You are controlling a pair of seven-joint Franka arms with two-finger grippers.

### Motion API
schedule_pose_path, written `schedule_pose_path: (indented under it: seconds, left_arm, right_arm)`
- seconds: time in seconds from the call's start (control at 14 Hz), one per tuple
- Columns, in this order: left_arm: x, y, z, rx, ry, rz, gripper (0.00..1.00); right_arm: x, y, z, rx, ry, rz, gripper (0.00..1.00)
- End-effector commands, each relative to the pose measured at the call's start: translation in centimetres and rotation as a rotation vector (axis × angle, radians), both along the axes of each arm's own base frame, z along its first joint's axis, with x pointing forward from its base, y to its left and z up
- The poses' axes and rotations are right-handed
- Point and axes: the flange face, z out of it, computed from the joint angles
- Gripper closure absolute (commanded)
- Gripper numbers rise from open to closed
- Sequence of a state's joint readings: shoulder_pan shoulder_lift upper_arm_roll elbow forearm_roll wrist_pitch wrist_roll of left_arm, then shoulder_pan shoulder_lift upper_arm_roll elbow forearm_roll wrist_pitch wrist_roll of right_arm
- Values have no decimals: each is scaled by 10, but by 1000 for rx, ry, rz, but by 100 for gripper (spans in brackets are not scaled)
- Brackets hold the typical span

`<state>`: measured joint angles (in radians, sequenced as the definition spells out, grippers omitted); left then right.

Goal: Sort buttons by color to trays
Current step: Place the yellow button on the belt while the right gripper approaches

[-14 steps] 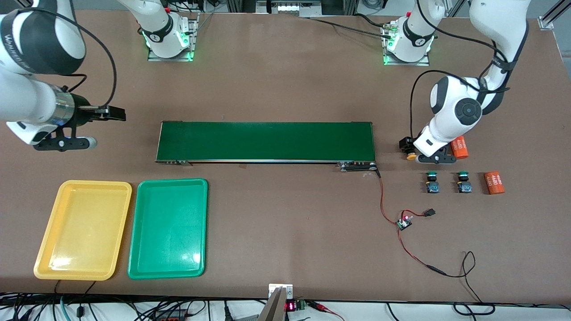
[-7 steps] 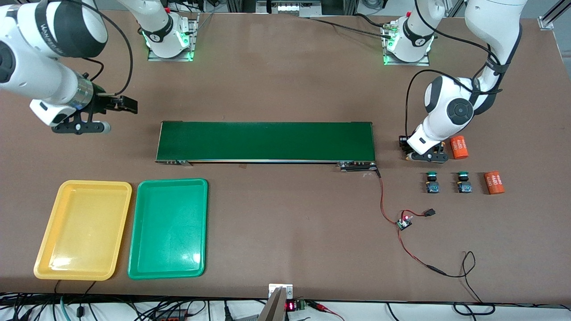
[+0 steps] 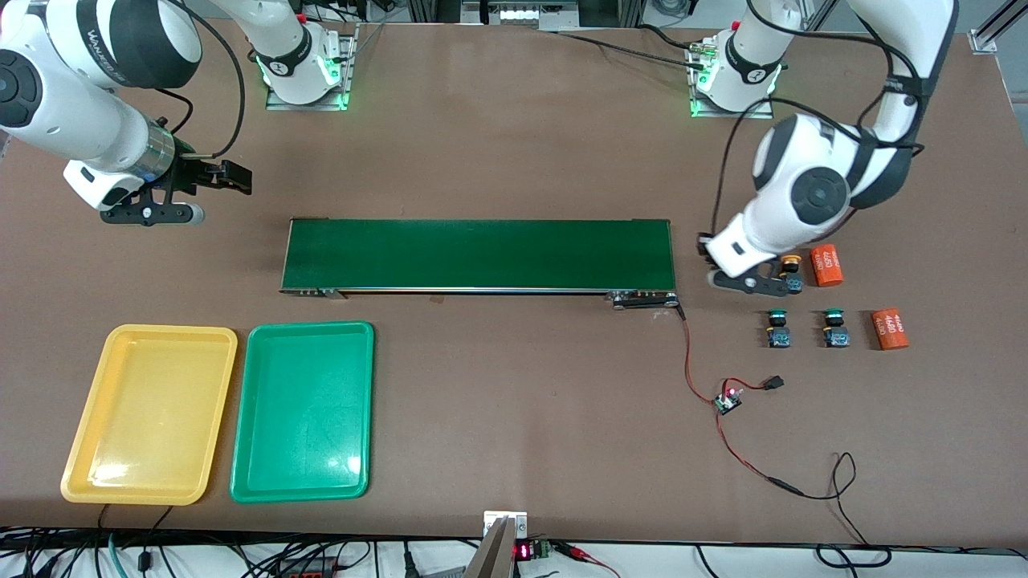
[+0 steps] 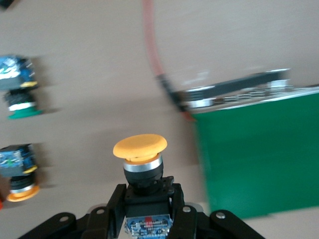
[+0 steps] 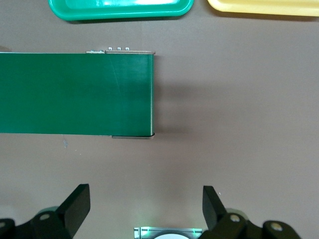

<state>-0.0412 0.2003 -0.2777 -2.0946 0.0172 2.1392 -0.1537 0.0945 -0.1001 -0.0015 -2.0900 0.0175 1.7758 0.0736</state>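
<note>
From across the table, the left gripper [image 3: 727, 265] is hanging just off the belt's [image 3: 479, 254] end with its load hidden under the wrist, while a second yellow button [image 3: 791, 268] and two green buttons [image 3: 777, 328] are lying nearby, and the right gripper [image 3: 233, 177] is waiting over bare table, above the yellow tray [image 3: 80, 449] and green tray [image 3: 353, 474]. Through the left wrist, the fingers [image 4: 115, 205] are clenching a yellow button [image 4: 140, 164] by its black body, so I'd say it should be lowered gently onto the belt before letting go, to keep it from rolling. Through the right wrist, the fingers [image 5: 79, 205] are standing wide apart, grasping nothing.
</note>
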Motion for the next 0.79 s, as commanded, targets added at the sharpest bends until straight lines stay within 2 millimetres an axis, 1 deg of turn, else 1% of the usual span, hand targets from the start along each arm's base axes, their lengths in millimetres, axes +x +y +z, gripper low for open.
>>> schedule_pose_path:
  seconds: [0.0, 0.07, 0.14, 0.22, 0.36, 0.43, 0.5, 0.57, 0.65, 0.72]
  left_arm:
    - [-16, -66, -9, -9, -6, 18, 82]
    - [-21, -82, -18, -21, -17, 21, 82]
    - [-25, -93, -26, -34, -27, 20, 82]
    - [-27, -100, -34, -44, -32, 10, 80]
    - [-31, -108, -49, -58, -33, 1, 77]
    - [-32, -109, -55, -62, -34, -1, 71]
    - [-32, -109, -56, -62, -31, 5, 49]
    - [-32, -109, -53, -57, -34, 35, 7]
    - [-32, -110, -49, -51, -32, 47, 0]
    - [-31, -107, -45, -45, -30, 52, 0]
  right_arm:
    - [-3, -1, 4, 12, -14, -9, 0]
    - [-2, -1, 4, 12, -15, -6, 0]
    - [-2, -3, 4, 13, -14, -8, 0]
    - [-2, -3, 4, 13, -14, -6, 0]
    - [-2, -3, 4, 14, -15, -5, 0]
    - [-2, -3, 4, 14, -15, -5, 0]
    - [-2, -3, 4, 14, -14, -3, 0]
    - [-2, -4, 4, 14, -14, -3, 0]
    - [-2, -4, 4, 14, -14, -3, 0]
    - [-2, -4, 4, 14, -14, -6, 0]
